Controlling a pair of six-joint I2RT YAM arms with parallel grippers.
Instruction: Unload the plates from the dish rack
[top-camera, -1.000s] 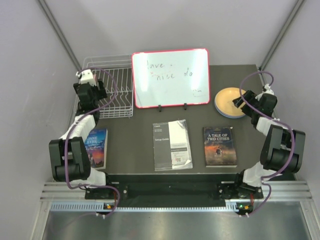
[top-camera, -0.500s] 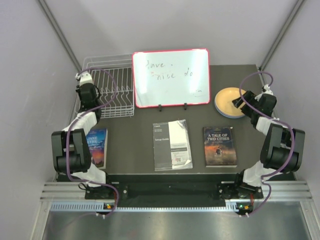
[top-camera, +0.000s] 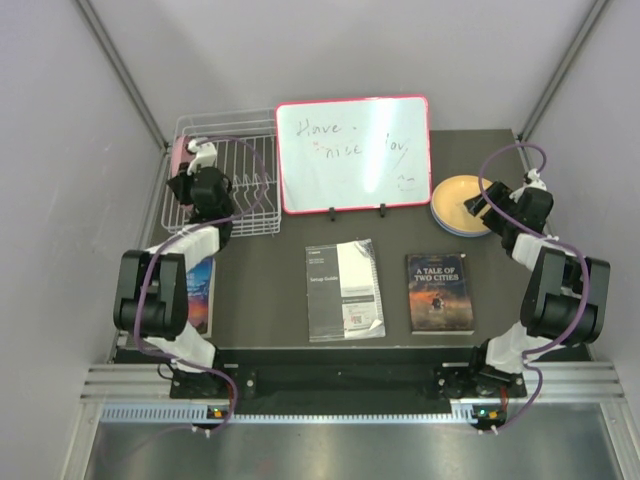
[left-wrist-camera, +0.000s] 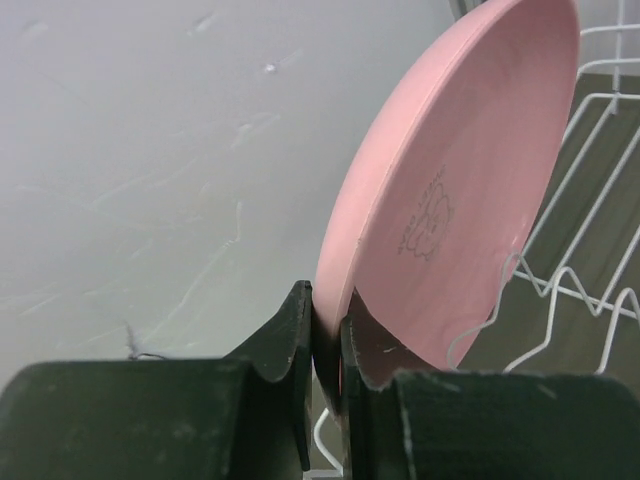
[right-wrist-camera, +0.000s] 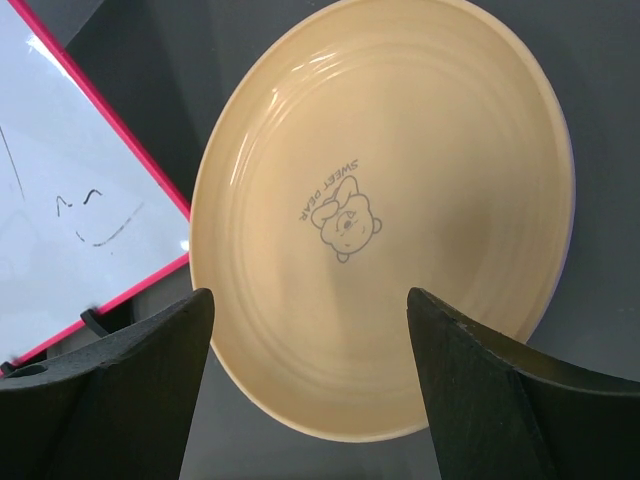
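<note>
Left wrist: left end effector (left-wrist-camera: 325, 312) pinches pink plate (left-wrist-camera: 450, 180) at lower rim; plate stands edge-on, rising up & right, in dish rack (top-camera: 255, 185).

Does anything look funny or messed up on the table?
Yes. The dish rack and the whiteboard beside it have both slid rightward in the top view since a second ago, as the left gripper shut on the pink plate standing in the rack. Nothing looks spilled or broken.

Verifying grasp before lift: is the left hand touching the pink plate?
Touching. Left wrist view: left hand pinches the pink plate's lower rim, both fingers pressed against it.
</note>
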